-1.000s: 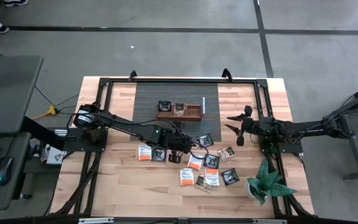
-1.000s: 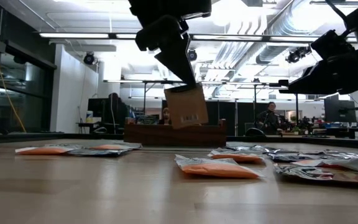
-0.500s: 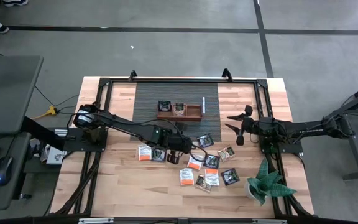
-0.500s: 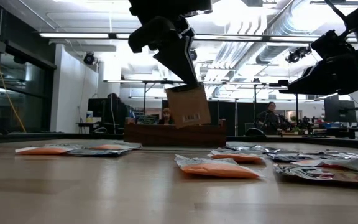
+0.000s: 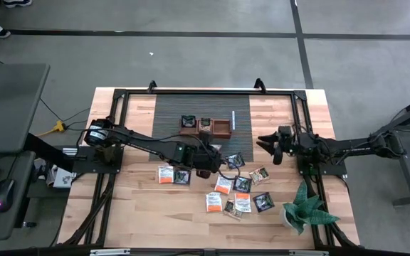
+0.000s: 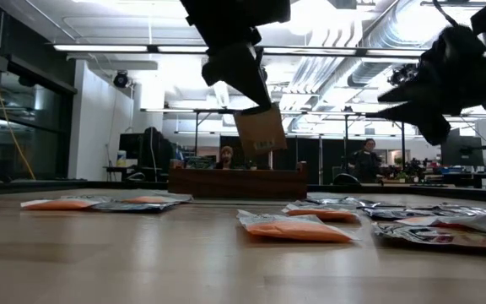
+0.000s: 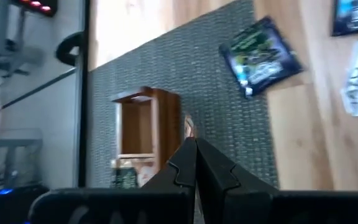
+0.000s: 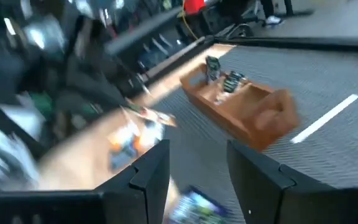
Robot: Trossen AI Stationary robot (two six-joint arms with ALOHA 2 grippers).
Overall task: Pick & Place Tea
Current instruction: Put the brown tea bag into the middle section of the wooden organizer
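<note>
My left gripper [image 5: 218,158] hangs over the middle of the table, shut on a pale beige tea sachet [image 6: 261,132] that is in the air in front of the brown wooden tray [image 5: 223,129]. Several more tea sachets, orange-and-white and dark, lie flat on the wood [image 5: 213,202] near the table's front. A dark sachet and a pale one with a dark centre stand in the tray's left compartments. My right gripper [image 5: 269,146] stands open at the right, lifted, with nothing between its fingers [image 8: 146,169]. My left gripper pinches the beige sachet by its top edge [image 6: 256,111] between its two shut fingers, which slant down from above. The sachet hangs below them, tilted, clear of the table. In the left wrist view only a thin edge [image 7: 189,126] shows past the fingertips.
The tray stands on a dark woven mat [image 5: 169,114] at the table's far middle; a white stick [image 5: 232,119] lies beside it. A green plant [image 5: 303,210] sits at the near right corner. Black frame rails [image 5: 119,135] run along the table's sides.
My left gripper has turned at the wrist while staying over the same spot; the beige sachet has risen a little and tipped to a steeper slant. My right gripper has rolled about its own axis, staying open and in place.
</note>
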